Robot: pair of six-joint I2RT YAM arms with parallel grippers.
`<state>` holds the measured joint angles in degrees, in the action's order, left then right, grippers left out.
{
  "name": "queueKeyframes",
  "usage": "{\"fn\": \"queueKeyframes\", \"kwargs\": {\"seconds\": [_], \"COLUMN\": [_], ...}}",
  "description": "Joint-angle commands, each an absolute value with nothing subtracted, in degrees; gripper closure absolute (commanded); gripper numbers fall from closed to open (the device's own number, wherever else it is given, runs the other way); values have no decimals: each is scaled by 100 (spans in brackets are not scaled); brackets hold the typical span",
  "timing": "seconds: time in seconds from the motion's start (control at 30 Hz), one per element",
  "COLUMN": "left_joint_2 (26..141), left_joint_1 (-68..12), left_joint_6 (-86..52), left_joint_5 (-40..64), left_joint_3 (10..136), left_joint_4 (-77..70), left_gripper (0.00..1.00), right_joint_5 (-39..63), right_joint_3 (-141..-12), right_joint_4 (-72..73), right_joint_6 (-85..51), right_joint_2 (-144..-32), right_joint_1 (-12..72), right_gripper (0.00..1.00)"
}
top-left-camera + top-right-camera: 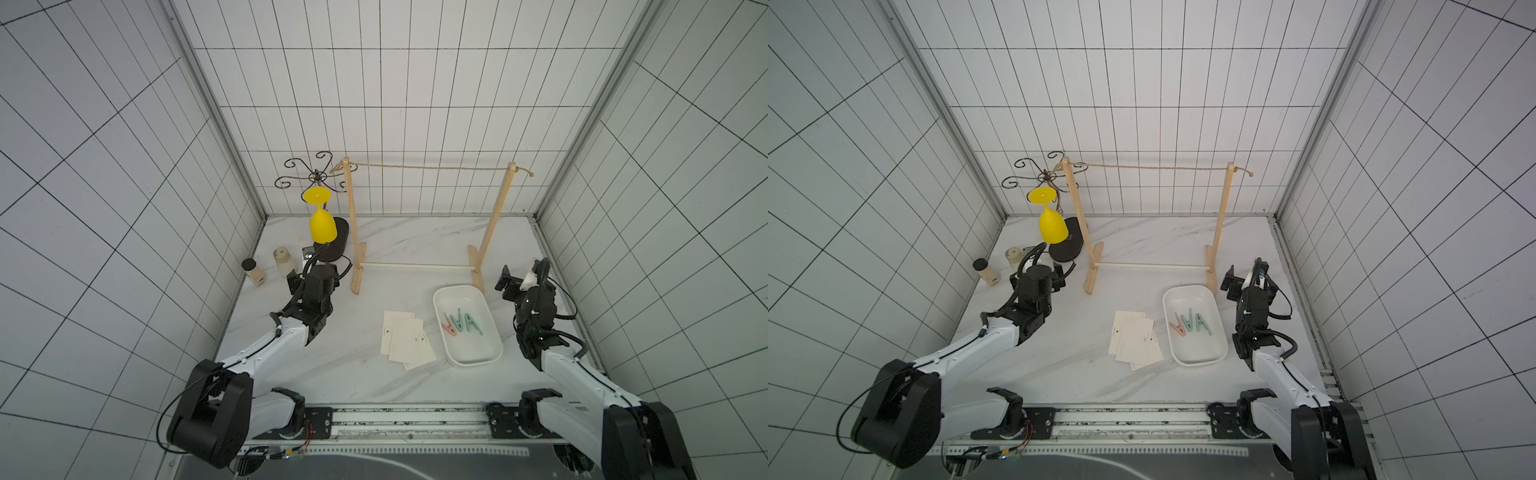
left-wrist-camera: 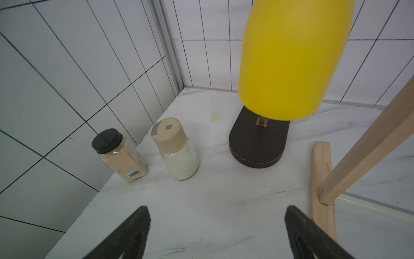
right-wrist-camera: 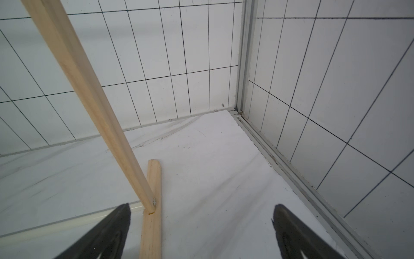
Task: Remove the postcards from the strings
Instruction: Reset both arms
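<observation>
The left gripper and right gripper stood wide open, holding nothing, while the postcards lay stacked at lower centre, off the strings.

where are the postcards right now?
In both top views the postcards lie piled on the tabletop, just left of the white tray, off the string.

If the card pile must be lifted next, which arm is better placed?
Likely left: the open left pincer has bare table to the postcards; the tray sits between them and the right arm.
</observation>
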<state>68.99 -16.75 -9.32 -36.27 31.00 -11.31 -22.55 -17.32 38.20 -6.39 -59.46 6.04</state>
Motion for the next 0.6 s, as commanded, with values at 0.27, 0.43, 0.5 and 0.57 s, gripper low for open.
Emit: {"fn": "queueKeyframes", "kwargs": {"seconds": [0.27,0.43,0.5,0.57], "left_joint_2": [7019,7703,8006,8332], "left_joint_1": [-604,-606,-599,-525], "left_joint_6": [-540,-309,-213,-170], "left_joint_5": [-2494,-2109,-2036,-1679], "left_joint_3": [2267,1893,1813,1878], "left_joint_4": [-3394,-4719,-5235,-5382], "left_gripper": [6,6,6,6], "right_joint_5": [-2366,-2165,-2128,-2059], "right_joint_3": [-1415,-1366,-1410,-1262], "right_joint_4": [5414,5902,5865,6495], "right_joint_6": [-226,-150,-134,-60], "right_joint_2": [-7083,-7589,-7637,-7762], "right_joint_1": [214,153,143,111], "right_gripper": [0,0,0,0]}}
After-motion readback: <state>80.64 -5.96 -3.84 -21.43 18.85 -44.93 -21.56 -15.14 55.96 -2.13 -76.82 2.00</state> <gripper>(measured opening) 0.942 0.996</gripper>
